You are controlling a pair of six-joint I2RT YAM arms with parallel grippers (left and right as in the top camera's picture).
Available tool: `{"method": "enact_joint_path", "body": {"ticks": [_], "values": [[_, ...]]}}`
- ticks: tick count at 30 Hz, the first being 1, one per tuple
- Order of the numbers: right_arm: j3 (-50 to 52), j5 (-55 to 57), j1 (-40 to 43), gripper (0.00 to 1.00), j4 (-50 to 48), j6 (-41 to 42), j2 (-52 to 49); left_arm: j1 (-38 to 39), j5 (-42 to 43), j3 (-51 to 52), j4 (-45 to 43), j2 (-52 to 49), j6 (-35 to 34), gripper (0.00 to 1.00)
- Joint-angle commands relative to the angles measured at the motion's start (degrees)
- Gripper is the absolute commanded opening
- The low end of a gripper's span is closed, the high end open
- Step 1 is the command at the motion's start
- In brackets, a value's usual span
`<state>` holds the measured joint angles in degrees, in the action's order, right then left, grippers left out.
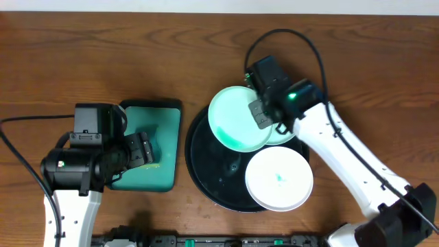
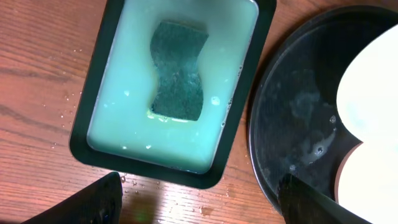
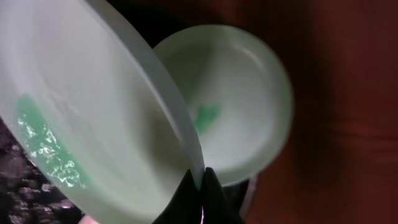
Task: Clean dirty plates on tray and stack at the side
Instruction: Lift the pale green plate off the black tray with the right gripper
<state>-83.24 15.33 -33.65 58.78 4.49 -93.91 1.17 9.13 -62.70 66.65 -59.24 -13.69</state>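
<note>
1. Firstly, right gripper (image 3: 202,186) pinched the rim of a mint green plate (image 1: 236,120), held tilted over the round black tray (image 1: 206,165).
2. Second mint green plate (image 3: 236,93) lay beneath it; white plate (image 1: 278,178) sat on the tray's near right.
3. Left gripper (image 1: 147,149) hung with fingers spread above the teal tray (image 2: 87,124), where a sponge (image 2: 179,71) lay in milky liquid.

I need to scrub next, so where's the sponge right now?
In the left wrist view, the sponge lies in pale liquid inside the teal rectangular tray, just left of the round black tray.
</note>
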Motion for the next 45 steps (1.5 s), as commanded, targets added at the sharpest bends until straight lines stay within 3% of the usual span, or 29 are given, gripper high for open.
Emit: {"method": "enact_joint_path", "body": {"ticks": [1,9,22,38,43,45], "values": [[-3.1,15.2,-4.7,0.01,1.7,-1.8,0.7,-0.1,0.8,-0.5,0.2,-0.3,-0.5,0.80],[-4.5,37.5,-15.9,0.01,7.2,-4.4,0.7,-0.1,0.8,-0.5,0.2,-0.3,-0.5,0.80],[-4.5,57.8,-32.7,0.01,12.9,-5.4,0.7,-0.1,0.8,-0.5,0.2,-0.3,-0.5,0.80],[-4.4,57.5,-33.8,0.01,13.3,-4.0,0.7,-0.1,0.8,-0.5,0.2,-0.3,-0.5,0.80],[-4.4,50.6,-32.4,0.01,13.2,-1.2,0.7,-0.1,0.8,-0.5,0.2,-0.3,-0.5,0.81],[-4.4,45.4,-30.6,0.01,13.1,3.6,0.7,-0.1,0.7,-0.5,0.2,-0.3,-0.5,0.80]]}}
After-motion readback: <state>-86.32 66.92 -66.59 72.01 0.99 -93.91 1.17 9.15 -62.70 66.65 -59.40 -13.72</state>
